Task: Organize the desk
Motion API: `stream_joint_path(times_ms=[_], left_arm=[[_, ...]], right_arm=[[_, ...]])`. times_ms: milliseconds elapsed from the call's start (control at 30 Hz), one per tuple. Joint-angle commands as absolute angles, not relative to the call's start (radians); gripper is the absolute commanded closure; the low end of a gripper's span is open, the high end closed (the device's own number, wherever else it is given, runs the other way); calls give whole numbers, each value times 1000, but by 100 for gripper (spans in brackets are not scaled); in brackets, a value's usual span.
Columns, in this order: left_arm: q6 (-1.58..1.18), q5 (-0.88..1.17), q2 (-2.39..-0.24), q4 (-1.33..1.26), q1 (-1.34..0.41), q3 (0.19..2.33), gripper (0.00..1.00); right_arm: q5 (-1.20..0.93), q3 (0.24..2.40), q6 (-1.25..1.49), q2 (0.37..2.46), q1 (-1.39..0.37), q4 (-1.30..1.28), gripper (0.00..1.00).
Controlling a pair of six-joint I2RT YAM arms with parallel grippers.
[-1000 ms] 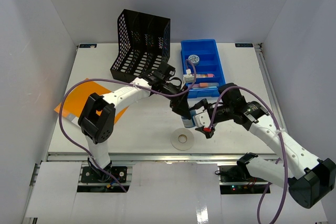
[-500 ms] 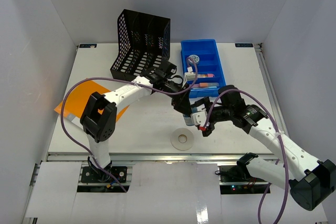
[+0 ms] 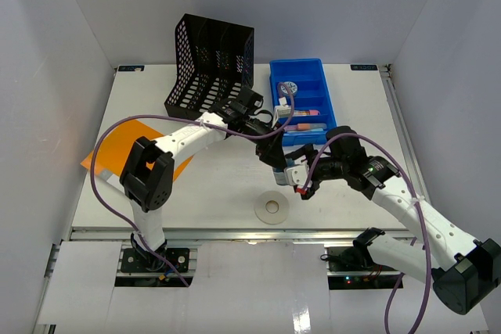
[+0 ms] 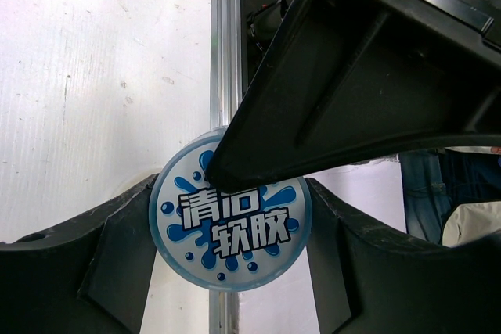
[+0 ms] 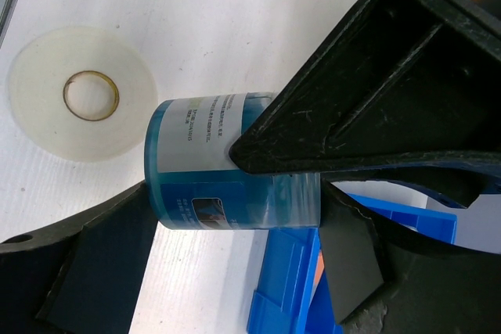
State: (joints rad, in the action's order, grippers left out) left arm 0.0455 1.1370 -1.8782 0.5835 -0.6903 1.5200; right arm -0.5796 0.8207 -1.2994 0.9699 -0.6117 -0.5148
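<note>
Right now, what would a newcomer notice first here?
The left end effector and right end effector meet above the desk, both clamped on one blue jar. Behind them stand a black mesh rack and a blue tray; an orange folder lies at the left, a tape roll near front.

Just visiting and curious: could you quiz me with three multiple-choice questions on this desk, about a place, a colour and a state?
1. The white tape roll lies: A far left corner; B near the arms' bases; C far right corner.
2. The flat sheet at left is: A green; B pink; C orange.
3. The blue jar is: A between both arms' fingers; B lying alone; C on the tape.
B: it lies on the desk just ahead of the bases. C: plainly orange. A: the left fingers and right fingers both flank it.
</note>
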Motion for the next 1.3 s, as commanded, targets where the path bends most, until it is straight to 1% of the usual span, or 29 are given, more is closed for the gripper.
stream_joint_path(times_ms=[0, 33, 67, 100, 167, 333, 400, 500, 600, 733, 800, 900, 1033, 1100, 1167, 1267], left_arm=[[20, 1208, -1833, 546, -693, 1569, 26], [19, 1211, -1823, 535, -691, 1568, 18], [10, 1194, -1806, 525, -689, 1566, 14], [8, 1180, -1794, 515, -686, 1566, 8], [-28, 1136, -1750, 488, -669, 1568, 2], [-73, 935, -1666, 470, -616, 1553, 2], [-80, 858, -1627, 472, -598, 1520, 2], [-80, 612, -1518, 472, -591, 1458, 2], [-95, 409, -1388, 436, -590, 1329, 2], [-154, 266, -1209, 329, -586, 1110, 2], [-203, 210, -1093, 274, -584, 978, 2], [-286, 134, -955, 232, -582, 839, 2], [-420, 28, -799, 187, -581, 685, 2], [-460, 24, -732, 168, -581, 619, 2], [-475, 31, -699, 161, -580, 595, 2], [-511, 45, -671, 163, -580, 547, 2]], right_arm=[[-603, 849, -1269, 962, -616, -509, 92], [-606, 849, -1270, 960, -615, -514, 92], [-607, 847, -1270, 958, -615, -517, 92], [-605, 845, -1270, 956, -615, -520, 92], [-595, 842, -1270, 952, -609, -525, 92], [-577, 829, -1265, 943, -585, -521, 92], [-581, 827, -1250, 948, -550, -511, 92], [-621, 838, -1180, 983, -465, -462, 92], [-631, 861, -1016, 1051, -312, -336, 92], [-429, 943, -572, 1228, -229, -72, 92], [-261, 1043, -356, 1310, -221, -21, 92], [-149, 1191, -169, 1488, -224, -19, 92], [22, 1402, -39, 1662, -252, -59, 92], [106, 1509, -10, 1752, -255, -63, 92], [150, 1600, 37, 1824, -256, -92, 92], [214, 1802, 98, 1994, -256, -213, 92]])
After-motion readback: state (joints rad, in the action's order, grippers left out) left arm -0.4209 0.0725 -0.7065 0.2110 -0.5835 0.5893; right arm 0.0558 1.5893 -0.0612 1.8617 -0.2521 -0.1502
